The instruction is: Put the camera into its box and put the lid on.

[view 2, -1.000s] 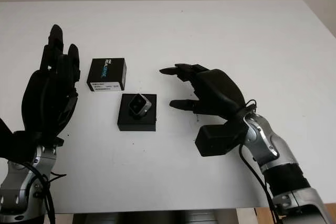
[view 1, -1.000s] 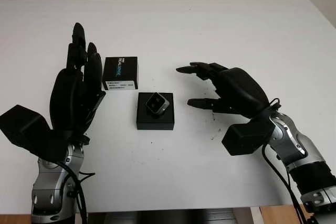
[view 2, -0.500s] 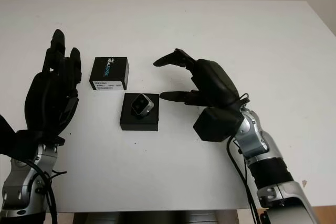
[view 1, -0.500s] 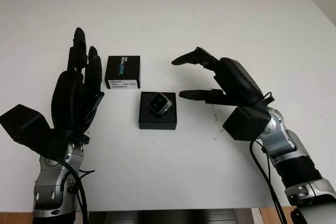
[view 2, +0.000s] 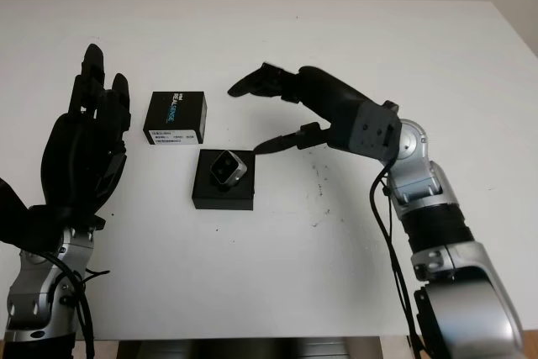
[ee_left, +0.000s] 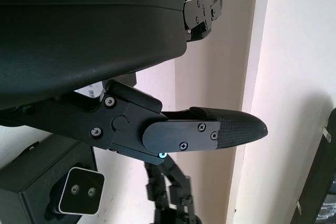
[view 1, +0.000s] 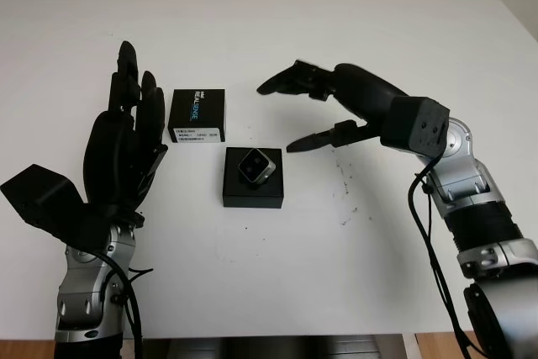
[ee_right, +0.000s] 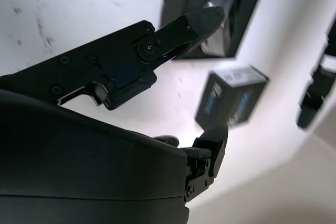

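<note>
A small silver camera (view 1: 253, 166) sits in the black box base (view 1: 252, 197) near the table's middle. The black lid (view 1: 197, 114), printed with white lettering, lies just behind and to the left of the base, apart from it. My right hand (view 1: 277, 118) is open and raised above the table. Its fingers point left, and the lower fingertip (view 1: 294, 146) hangs just right of the camera without touching it. In the right wrist view the camera (ee_right: 223, 4) and lid (ee_right: 231, 100) lie beyond the fingers (ee_right: 178, 32). My left hand (view 1: 137, 107) is open, held upright left of the lid.
The white table (view 1: 277, 275) has small dark specks (view 1: 343, 184) to the right of the box. Its far edge meets a pale wall. Bare tabletop stretches in front of the box and to the far right.
My right hand has swung up and left, its fingertips now nearer the camera and lid. The left hand, box, camera and lid have stayed put.
</note>
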